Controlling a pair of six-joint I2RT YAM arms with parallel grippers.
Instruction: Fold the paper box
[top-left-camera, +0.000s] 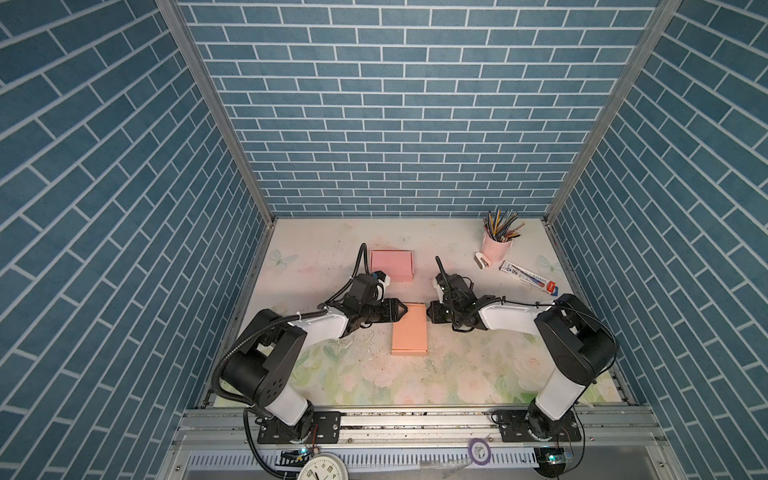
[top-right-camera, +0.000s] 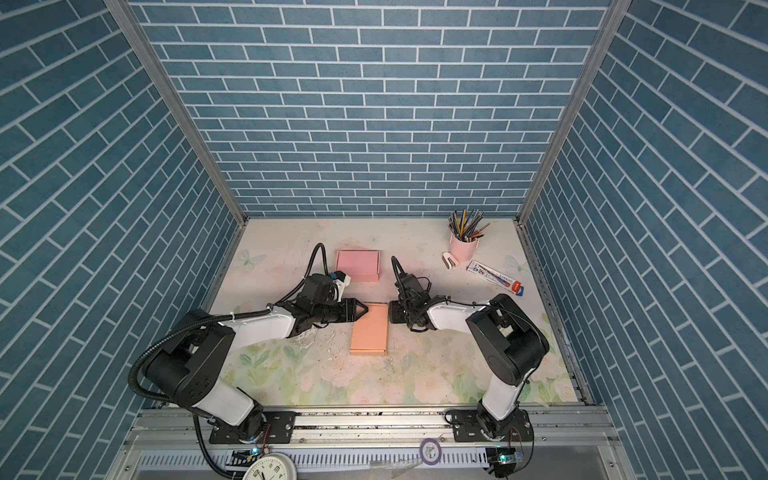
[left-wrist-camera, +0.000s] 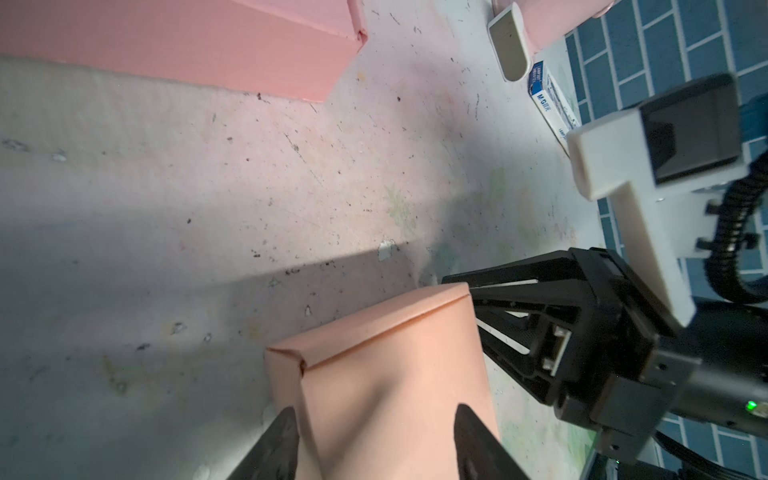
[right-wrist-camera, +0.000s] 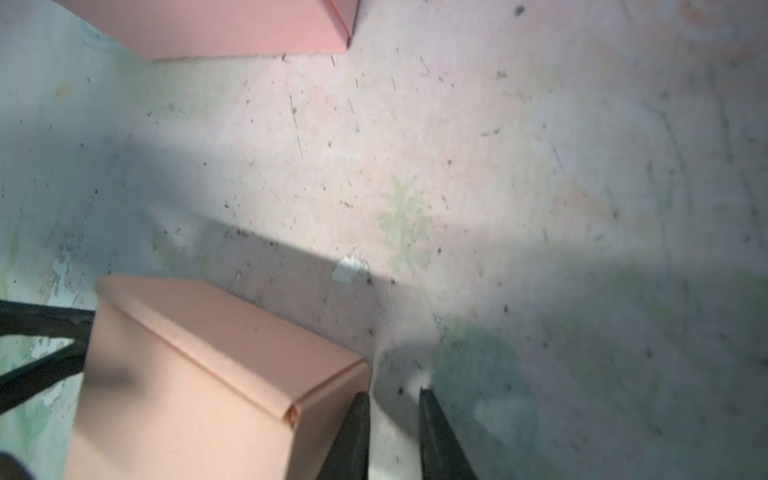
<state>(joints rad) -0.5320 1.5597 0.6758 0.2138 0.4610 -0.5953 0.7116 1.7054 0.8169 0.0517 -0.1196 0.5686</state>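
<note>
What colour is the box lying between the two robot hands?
Plain peach-orange, no pattern. The box shows best in a top view.

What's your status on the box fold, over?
Left gripper open, over orange box corner. Right gripper slightly open, empty, beside it. Box closed, flat on table. Pink box apart, behind.

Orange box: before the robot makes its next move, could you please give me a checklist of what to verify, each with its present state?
1. Orange box closed and flat: ok.
2. Left gripper jaws open: ok.
3. Left gripper touching the box: cannot tell; it is at the box's far left corner.
4. Right gripper empty, beside the box: ok.
5. Pink box apart from the orange box: ok.
</note>
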